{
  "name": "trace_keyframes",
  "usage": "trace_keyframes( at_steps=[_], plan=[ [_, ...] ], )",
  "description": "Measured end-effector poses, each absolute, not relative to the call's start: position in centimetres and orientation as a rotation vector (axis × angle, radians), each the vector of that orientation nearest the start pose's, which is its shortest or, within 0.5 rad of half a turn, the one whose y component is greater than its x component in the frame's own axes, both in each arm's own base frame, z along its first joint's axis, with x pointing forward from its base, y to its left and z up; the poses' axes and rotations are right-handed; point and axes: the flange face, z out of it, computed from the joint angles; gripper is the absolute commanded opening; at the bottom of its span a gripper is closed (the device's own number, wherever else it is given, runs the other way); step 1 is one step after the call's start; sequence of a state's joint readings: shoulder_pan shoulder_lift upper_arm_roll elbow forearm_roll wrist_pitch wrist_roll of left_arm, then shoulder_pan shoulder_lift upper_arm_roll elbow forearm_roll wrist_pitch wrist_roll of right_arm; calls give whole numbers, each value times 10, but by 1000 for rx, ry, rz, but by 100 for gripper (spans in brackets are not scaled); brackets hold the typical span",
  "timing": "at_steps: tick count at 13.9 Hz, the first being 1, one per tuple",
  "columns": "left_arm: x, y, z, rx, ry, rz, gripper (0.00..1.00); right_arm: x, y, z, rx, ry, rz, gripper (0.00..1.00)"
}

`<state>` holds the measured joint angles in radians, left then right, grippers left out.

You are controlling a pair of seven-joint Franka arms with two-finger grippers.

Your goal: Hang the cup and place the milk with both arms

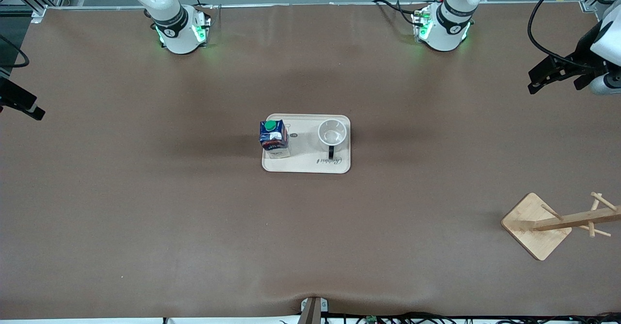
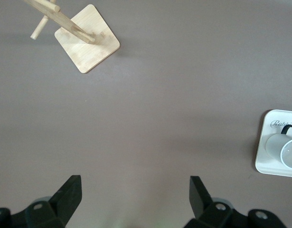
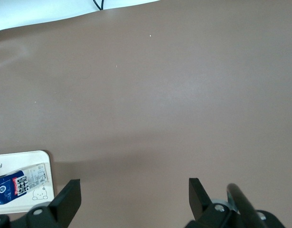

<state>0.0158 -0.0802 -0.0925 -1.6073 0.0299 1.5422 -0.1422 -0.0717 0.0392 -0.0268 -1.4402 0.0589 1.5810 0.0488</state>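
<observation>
The white cup [image 1: 332, 133] stands upright on a cream tray [image 1: 310, 166] at the table's middle, its black handle turned toward the front camera. The dark-blue milk carton [image 1: 274, 138] with a green cap stands on the same tray, toward the right arm's end. My left gripper [image 1: 533, 82] hangs open and empty over the table's left-arm end, well away from the tray. My right gripper [image 1: 35, 111] hangs over the right-arm end. The left wrist view shows open jaws [image 2: 135, 190], the cup [image 2: 284, 148] and the tray [image 2: 263, 164]. The right wrist view shows open jaws [image 3: 134, 190], the milk [image 3: 13, 187] and the tray [image 3: 41, 159].
A wooden peg rack [image 1: 563, 222] on a square base stands near the front camera at the left arm's end; it also shows in the left wrist view [image 2: 87, 40]. The brown table mat [image 1: 194, 217] lies bare around the tray. Cables run along the table edges.
</observation>
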Motion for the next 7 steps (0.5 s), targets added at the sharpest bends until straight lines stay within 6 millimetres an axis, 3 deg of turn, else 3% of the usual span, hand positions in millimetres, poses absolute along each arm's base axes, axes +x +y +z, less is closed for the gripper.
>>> trace_keyframes(
  at_steps=[7],
  plan=[
    [527,-39,647,-3105,-103,-25,100,571,-73,653,-3072,286,-127,100]
  ],
)
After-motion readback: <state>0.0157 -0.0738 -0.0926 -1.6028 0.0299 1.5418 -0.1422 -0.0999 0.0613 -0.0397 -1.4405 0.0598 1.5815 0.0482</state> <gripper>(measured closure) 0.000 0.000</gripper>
